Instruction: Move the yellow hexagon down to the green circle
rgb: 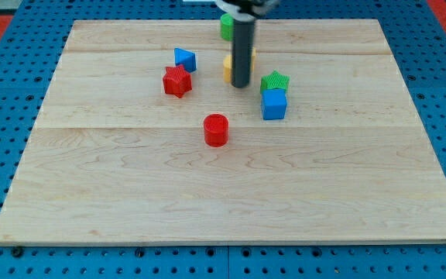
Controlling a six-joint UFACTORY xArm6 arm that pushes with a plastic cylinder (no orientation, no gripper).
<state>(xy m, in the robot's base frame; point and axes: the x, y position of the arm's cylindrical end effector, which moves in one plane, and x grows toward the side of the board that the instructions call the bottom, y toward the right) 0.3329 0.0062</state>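
The yellow hexagon (228,69) lies near the top middle of the board, mostly hidden behind my rod; only its left edge and a sliver on the right show. My tip (241,85) rests on the board at the hexagon's lower edge, touching or nearly touching it. The green circle (226,27) sits above the hexagon near the board's top edge, partly hidden by the rod.
A green star (274,80) and a blue cube (274,105) sit just right of the tip. A blue triangle (184,59) and a red star (176,80) lie to its left. A red cylinder (216,129) stands below. The wooden board (223,201) rests on blue pegboard.
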